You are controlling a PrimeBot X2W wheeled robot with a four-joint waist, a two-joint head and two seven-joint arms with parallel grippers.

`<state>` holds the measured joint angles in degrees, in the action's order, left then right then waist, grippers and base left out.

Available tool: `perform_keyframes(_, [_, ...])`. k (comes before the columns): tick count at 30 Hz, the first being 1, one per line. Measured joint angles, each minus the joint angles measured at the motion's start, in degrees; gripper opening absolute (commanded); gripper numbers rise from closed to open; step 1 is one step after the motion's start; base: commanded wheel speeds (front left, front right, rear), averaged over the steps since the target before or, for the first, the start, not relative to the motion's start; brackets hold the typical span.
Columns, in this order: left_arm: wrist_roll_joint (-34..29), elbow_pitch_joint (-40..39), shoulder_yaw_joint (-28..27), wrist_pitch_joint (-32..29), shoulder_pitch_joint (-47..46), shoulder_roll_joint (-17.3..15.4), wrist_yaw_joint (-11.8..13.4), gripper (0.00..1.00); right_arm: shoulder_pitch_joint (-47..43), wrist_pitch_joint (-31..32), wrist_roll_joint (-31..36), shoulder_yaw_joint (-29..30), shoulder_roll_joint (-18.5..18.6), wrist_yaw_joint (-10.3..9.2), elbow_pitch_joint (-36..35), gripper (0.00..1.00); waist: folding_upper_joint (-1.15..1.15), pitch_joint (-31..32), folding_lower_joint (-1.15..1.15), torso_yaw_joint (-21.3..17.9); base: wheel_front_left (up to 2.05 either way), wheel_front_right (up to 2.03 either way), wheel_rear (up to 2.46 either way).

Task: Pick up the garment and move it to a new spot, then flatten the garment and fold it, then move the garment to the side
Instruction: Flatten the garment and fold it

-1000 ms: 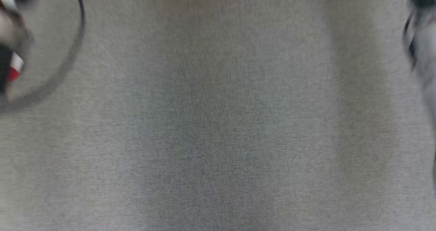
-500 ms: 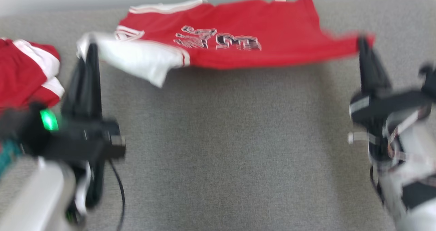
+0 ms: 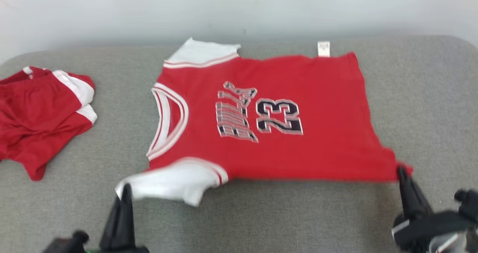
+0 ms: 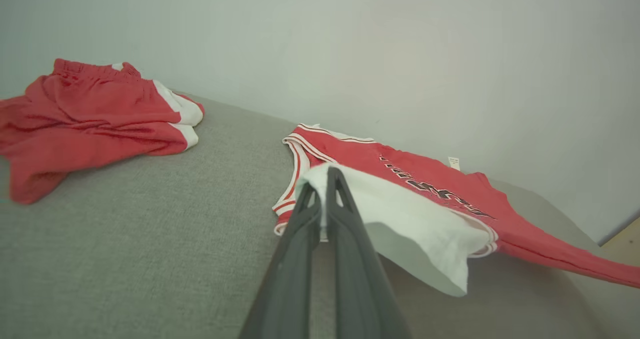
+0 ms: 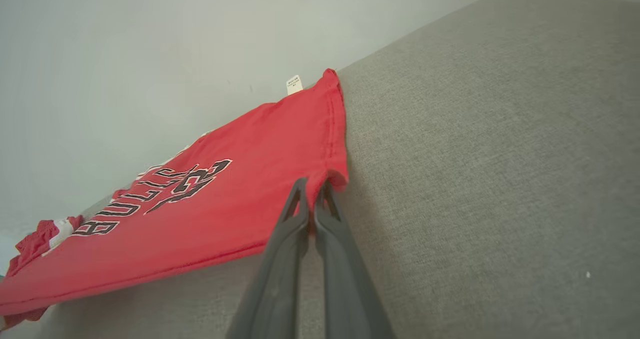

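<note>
The garment is a red jersey with white sleeves and the number 23, spread across the grey cushion with its neck to the left. My left gripper is shut on the near white sleeve, which hangs slightly lifted. At the lower right my right gripper is shut on the jersey's near hem corner. In the wrist views each pair of fingers pinches cloth at its tips. The garment's far edge lies near the wall.
A second red and white garment lies crumpled at the left of the cushion, also seen in the left wrist view. A pale wall rises behind the cushion's far edge. Bare grey cushion stretches in front and to the right.
The head camera has swung up, so the whole picture shifted. The jersey, bunched and stretched between both grippers half a second ago, now lies spread flat, still held at sleeve and hem corner.
</note>
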<state>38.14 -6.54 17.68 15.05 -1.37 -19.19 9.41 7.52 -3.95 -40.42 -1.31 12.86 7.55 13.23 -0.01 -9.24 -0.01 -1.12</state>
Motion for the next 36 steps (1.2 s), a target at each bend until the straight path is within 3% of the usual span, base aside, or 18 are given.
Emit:
perform_keyframes(7, [-1.58, 4.02, -1.21, -0.01, 7.29, 4.7, -3.43, 0.0, -9.77, 3.12, 5.32, 3.61, -1.2, 0.0, -1.59, 0.0, 0.0, 2.73, 0.0, 1.05, 0.0, 0.0, 0.0])
perform_keyframes(16, [-5.11, 7.3, -2.37, -0.01, 11.49, 7.5, -6.47, 0.0, -17.62, 6.61, 8.66, 7.95, -4.13, 0.0, -4.8, 0.0, 0.01, 3.07, 0.02, 1.46, 0.0, 0.0, 0.0])
perform_keyframes(36, [-9.45, 13.46, -1.33, -3.57, -5.63, 3.02, -11.52, 0.0, -3.86, 13.28, 9.73, 4.23, -4.74, 0.0, -2.41, 0.0, 0.01, 1.28, 0.02, -2.52, 0.0, 0.0, 0.0])
